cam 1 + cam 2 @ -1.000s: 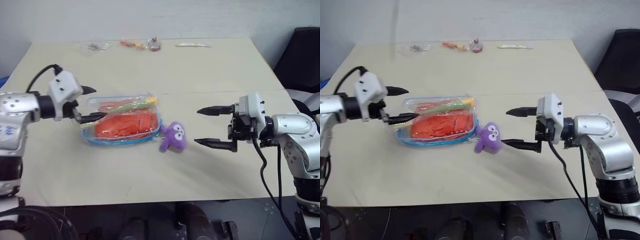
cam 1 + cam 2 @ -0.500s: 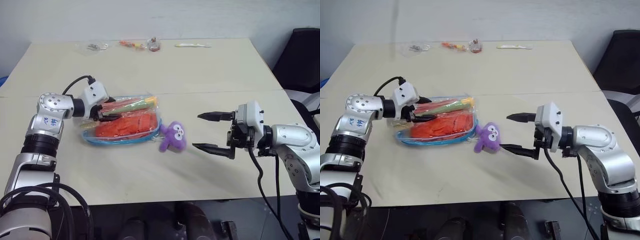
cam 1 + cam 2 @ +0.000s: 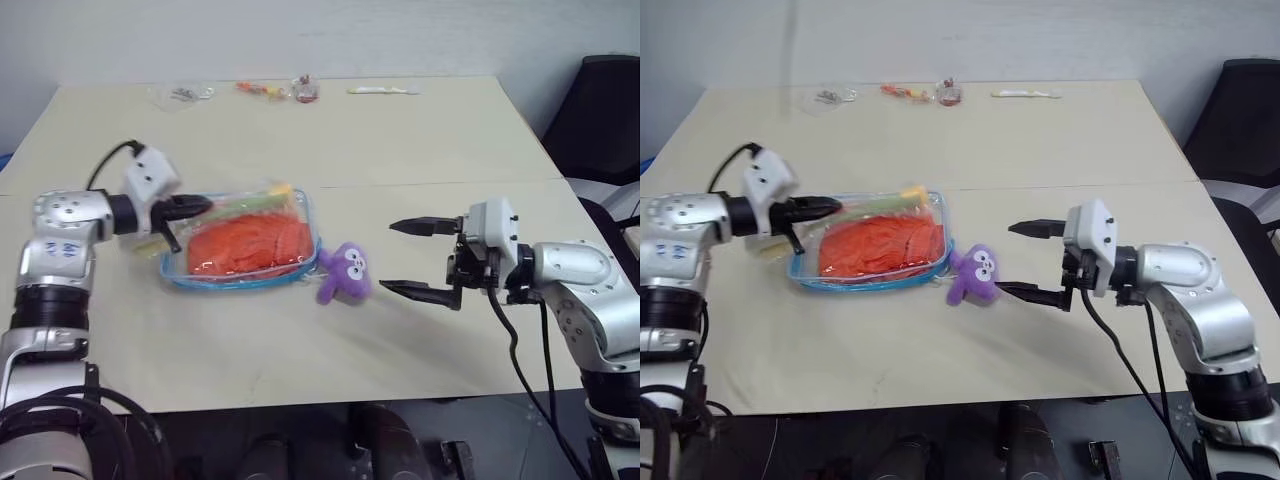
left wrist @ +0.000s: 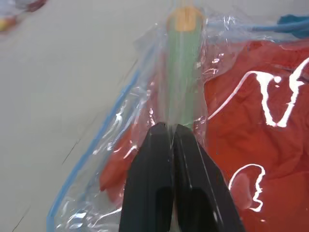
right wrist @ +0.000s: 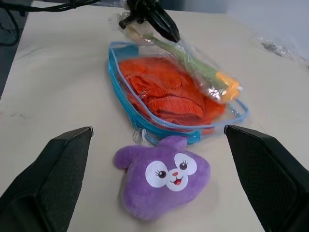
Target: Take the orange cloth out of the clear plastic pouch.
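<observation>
The clear plastic pouch (image 3: 236, 282), trimmed in light blue, lies left of the table's middle. The wrinkled orange cloth (image 3: 250, 245) sits inside it, under the film. A green stick with an orange tip (image 4: 181, 72) lies along the pouch's far side. My left gripper (image 3: 197, 207) is shut on the thin clear bag that holds the green stick, at its left end; in the left wrist view the two fingers (image 4: 154, 159) press together over the plastic. My right gripper (image 3: 392, 256) hovers open to the right, pointing left at the pouch, nothing between its fingers.
A small purple plush toy (image 3: 345, 272) lies between the pouch and my right gripper, touching the pouch's right corner. Tiny clear bags (image 3: 186, 93) with small items (image 3: 300, 88) and a white strip (image 3: 382, 90) line the far edge. A black chair (image 3: 600, 100) stands at right.
My left gripper went from open to shut on the green stick's clear bag and moved a little to the left. The right gripper stayed open and nearly still.
</observation>
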Robot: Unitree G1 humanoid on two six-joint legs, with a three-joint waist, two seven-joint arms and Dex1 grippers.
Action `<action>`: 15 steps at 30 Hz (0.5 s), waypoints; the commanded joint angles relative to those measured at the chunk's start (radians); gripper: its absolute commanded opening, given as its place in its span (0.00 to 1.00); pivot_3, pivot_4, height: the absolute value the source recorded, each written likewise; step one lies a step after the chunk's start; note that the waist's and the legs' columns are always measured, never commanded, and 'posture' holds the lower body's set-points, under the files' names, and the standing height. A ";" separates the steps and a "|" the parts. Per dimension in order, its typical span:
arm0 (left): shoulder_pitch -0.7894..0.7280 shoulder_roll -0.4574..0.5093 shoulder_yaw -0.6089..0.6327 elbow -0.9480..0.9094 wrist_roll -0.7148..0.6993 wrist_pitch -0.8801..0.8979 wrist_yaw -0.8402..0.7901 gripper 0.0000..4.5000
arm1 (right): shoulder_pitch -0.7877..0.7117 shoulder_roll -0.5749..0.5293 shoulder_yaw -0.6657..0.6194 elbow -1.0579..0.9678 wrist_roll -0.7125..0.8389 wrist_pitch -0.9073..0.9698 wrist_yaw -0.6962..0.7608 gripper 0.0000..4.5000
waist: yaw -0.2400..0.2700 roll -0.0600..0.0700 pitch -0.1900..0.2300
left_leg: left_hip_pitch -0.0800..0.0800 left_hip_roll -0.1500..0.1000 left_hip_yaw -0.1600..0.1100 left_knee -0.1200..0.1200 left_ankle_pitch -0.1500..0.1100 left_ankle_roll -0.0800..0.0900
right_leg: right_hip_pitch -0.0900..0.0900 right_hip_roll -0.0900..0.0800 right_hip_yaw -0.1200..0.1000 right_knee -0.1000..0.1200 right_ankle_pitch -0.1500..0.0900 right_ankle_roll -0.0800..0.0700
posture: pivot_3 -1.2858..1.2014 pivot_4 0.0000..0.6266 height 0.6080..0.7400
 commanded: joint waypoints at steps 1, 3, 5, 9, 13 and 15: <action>0.084 0.097 0.203 -0.142 -0.047 0.107 0.111 0.02 | -0.050 0.022 0.013 0.010 0.017 -0.018 0.019 1.00 | -0.007 0.000 0.000 | 0.000 0.000 0.000 0.000 0.000 0.000 | 0.000 0.000 0.000 0.000 0.000 0.000 | 0.52 0.24 1.00; 0.181 0.138 0.301 -0.200 -0.042 0.167 0.166 0.02 | -0.073 0.034 0.030 0.026 0.015 -0.020 0.033 1.00 | -0.012 0.000 0.000 | 0.000 0.000 0.000 -0.001 0.000 0.000 | 0.000 0.000 0.000 0.000 0.000 0.000 | 0.52 0.24 1.00; 0.312 0.163 0.419 -0.263 -0.015 0.228 0.228 0.02 | -0.095 0.049 0.049 0.043 0.011 -0.028 0.051 1.00 | -0.016 0.000 0.000 | 0.000 0.000 0.000 -0.001 0.000 0.000 | 0.000 0.000 0.000 -0.001 0.000 0.000 | 0.52 0.24 1.00; 0.566 0.134 0.623 -0.398 0.024 0.331 0.324 0.02 | -0.137 0.080 0.085 0.087 0.005 -0.043 0.087 1.00 | -0.018 0.000 0.000 | 0.000 0.000 -0.001 -0.001 0.000 0.000 | 0.000 -0.001 0.000 -0.001 0.000 0.000 | 0.52 0.24 1.00; 0.725 0.076 0.712 -0.493 0.039 0.365 0.382 0.02 | -0.175 0.108 0.118 0.135 -0.007 -0.063 0.124 1.00 | -0.008 -0.001 -0.001 | 0.000 0.000 -0.002 -0.001 0.000 0.000 | 0.000 -0.001 0.000 -0.001 0.000 0.000 | 0.52 0.24 1.00; 0.754 0.059 0.728 -0.525 0.036 0.381 0.405 0.02 | -0.194 0.117 0.127 0.156 -0.013 -0.073 0.142 1.00 | 0.001 -0.001 -0.001 | 0.000 0.000 -0.002 -0.001 0.000 0.000 | 0.000 -0.001 0.000 -0.001 0.000 0.000 | 0.52 0.24 1.00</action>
